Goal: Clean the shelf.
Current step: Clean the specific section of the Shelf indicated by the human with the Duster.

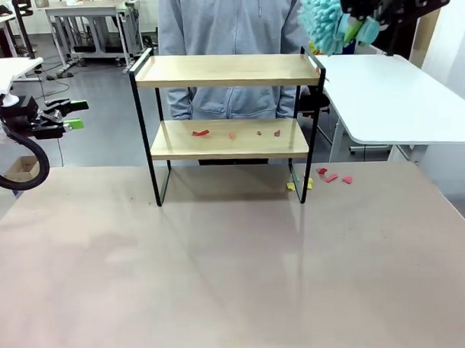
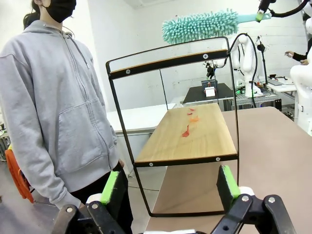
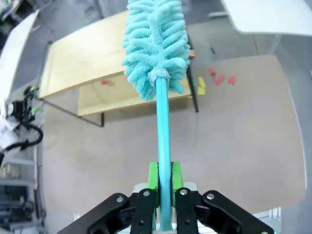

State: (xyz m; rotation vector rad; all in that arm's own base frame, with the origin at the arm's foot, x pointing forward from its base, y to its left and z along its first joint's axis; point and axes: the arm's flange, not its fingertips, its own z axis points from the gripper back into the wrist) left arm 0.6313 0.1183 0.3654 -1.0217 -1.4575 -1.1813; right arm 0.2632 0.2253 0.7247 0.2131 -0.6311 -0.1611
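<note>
The shelf [image 1: 227,71] stands upright at the far middle of the worktop [image 1: 221,274]. Its long axis runs left to right and its open front faces the robot. It has two light wooden boards in a thin black metal frame. Small red scraps [image 1: 201,133] lie on the lower board. Wide bare worktop lies before it. The right hand [image 3: 165,176] is closed on the smooth handle of a fluffy turquoise duster [image 1: 324,18], above the shelf's right end. The left hand [image 1: 76,114] is open, well apart at the left.

shelf [image 1: 227,70] 1 | duster [image 1: 322,18] 1 | red scraps [image 1: 201,133] 7 | yellow scraps [image 1: 291,186] 2
</note>
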